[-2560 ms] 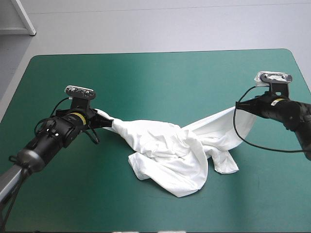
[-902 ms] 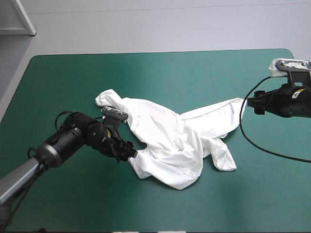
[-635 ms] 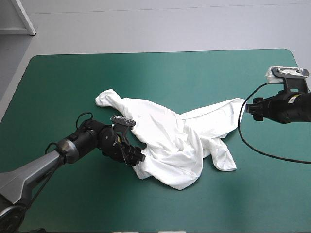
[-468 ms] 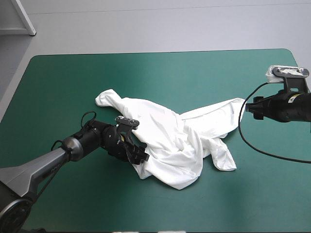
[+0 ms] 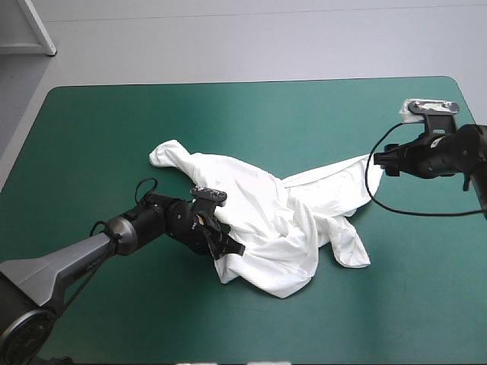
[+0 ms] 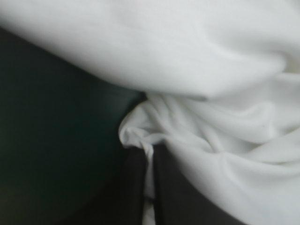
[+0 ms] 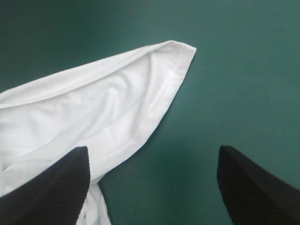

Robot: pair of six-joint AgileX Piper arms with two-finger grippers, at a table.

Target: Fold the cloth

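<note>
The T-shirt is seen as a crumpled white heap at the middle of the teal-green table, with a rounded lobe at its left end and a pointed corner at its right. A fold at the heap's near left edge is pinched between the all but closed black fingers of the left gripper. The right gripper is spread wide with nothing gripped, the pointed corner just ahead. The long axis is laid left to right.
</note>
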